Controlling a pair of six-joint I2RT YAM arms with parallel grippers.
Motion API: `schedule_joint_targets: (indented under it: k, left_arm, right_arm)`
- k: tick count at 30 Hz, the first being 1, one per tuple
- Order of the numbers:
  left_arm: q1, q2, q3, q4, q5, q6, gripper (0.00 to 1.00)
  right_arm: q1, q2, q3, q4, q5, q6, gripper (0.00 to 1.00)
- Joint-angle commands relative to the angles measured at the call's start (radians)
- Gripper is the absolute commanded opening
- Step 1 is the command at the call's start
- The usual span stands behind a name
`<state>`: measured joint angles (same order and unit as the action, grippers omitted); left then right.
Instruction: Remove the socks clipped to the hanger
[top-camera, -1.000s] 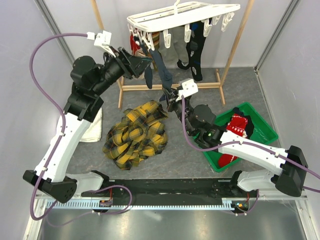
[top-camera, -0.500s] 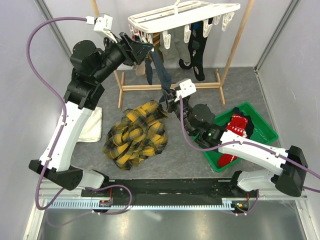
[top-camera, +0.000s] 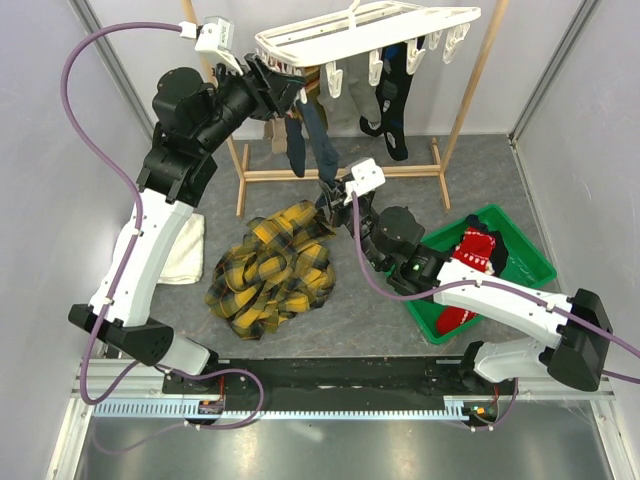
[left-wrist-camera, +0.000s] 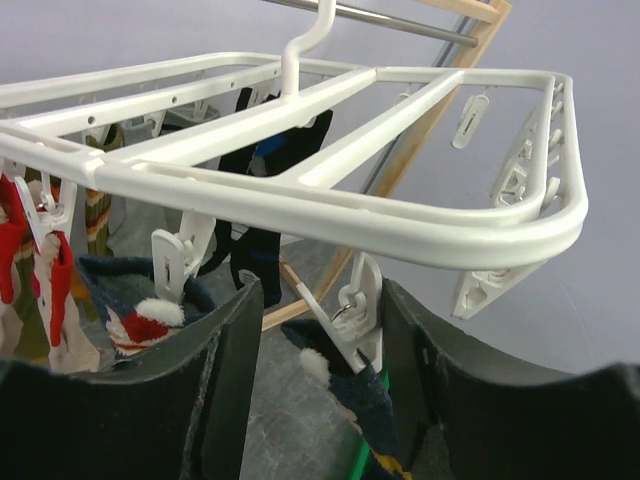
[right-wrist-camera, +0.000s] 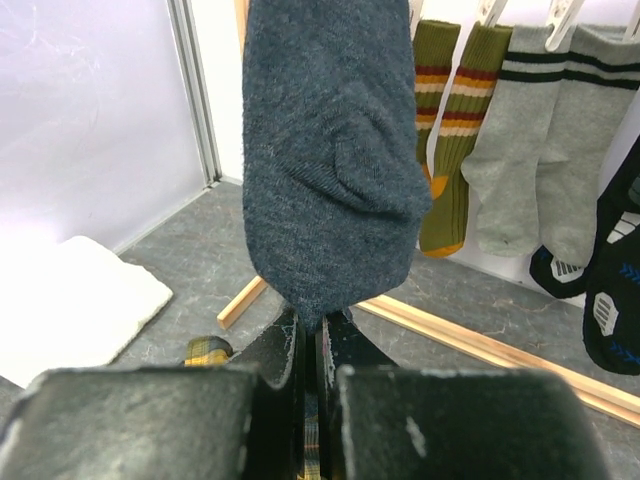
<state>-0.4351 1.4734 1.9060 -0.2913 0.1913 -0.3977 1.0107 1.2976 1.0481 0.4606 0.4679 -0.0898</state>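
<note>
Left gripper (left-wrist-camera: 322, 305) jaws roughly half open, straddling 1 white clip (left-wrist-camera: 355, 312) on the near rail of the hanger (left-wrist-camera: 300, 200). The clip sits against the right-hand finger with a gap to the other, so nothing is pinched. Right gripper (right-wrist-camera: 318, 320) jaws fully closed on the toe of 1 navy sock (right-wrist-camera: 330, 150), which runs from the hanger's left end down to that gripper. The hanger is a white slatted rectangle hung by its top hook inside the wooden frame (top-camera: 470, 90) at the back of the table, with pegs dangling along its edges and socks clipped below. Count on the hanger: 2 navy at the left end, the gripped one plus a second navy sock (top-camera: 293, 145) beside it; 2 olive striped socks (right-wrist-camera: 455, 130); 2 grey socks (right-wrist-camera: 545, 140) with dark bands; black socks (right-wrist-camera: 615, 270) at the right, at least 2, cut off by the frame edge. Red fabric (left-wrist-camera: 58, 285) is clipped at the left corner, number can't tell. Off the hanger: red socks (top-camera: 475, 248) in the green bin (top-camera: 535, 262), count unclear. 1 plaid cloth (top-camera: 270, 265) is heaped on the table centre and 1 white towel (top-camera: 185, 250) lies under the left arm.
</note>
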Motion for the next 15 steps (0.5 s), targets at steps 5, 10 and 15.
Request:
schedule_joint_targets:
  k: [5,10,15]
  left_arm:
    - [-0.001,0.018,0.065,0.012,0.000,0.045,0.13]
    - [-0.002,0.024,0.059,0.012,0.033,0.026,0.02]
    - [-0.001,0.016,0.045,0.014,0.049,0.023,0.02]
  right_arm:
    - [0.002,0.009,0.044,0.004,-0.006,0.013,0.00]
    - [0.003,-0.007,0.033,-0.010,0.009,0.045,0.00]
    - [0.002,-0.075,0.044,-0.213,0.133,0.151,0.00]
